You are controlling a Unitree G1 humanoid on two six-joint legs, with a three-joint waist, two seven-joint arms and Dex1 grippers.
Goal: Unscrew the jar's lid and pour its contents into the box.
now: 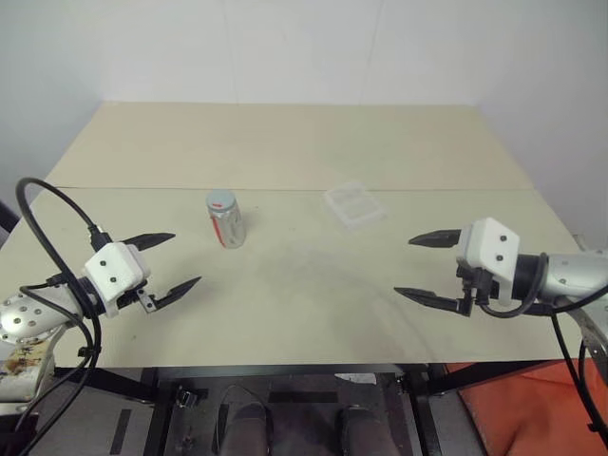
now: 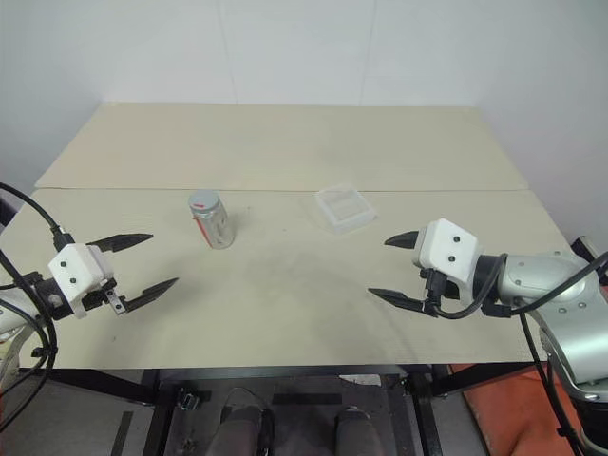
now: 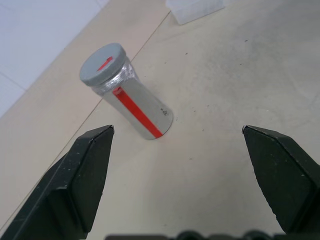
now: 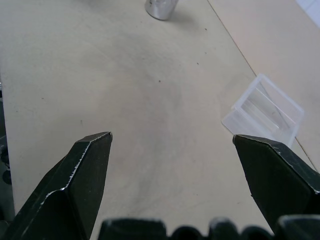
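Surface: pale wooden table (image 1: 285, 285) with a seam across it, white wall behind.
Left gripper (image 1: 171, 261): fingers spread wide, empty, above the table's left side.
Jar (image 1: 226, 222): upright ahead of the left fingers, apart from them, grey lid (image 1: 220, 200) on.
Box (image 1: 354, 206): right of the jar.
Right gripper (image 1: 425, 269): fingers wide apart, empty, box well ahead.

No words, brand names or numbers can be read anywhere. The jar (image 3: 131, 104) carries only marks: a long red stripe down its silvery side, and a tiny dark print just beside the stripe's lower end, too small to make out. Its grey lid (image 3: 103, 63) bears 1 short red dash near the middle, pointing toward 2 o'clock in the left wrist view. The clear box (image 1: 354, 206) is unmarked.
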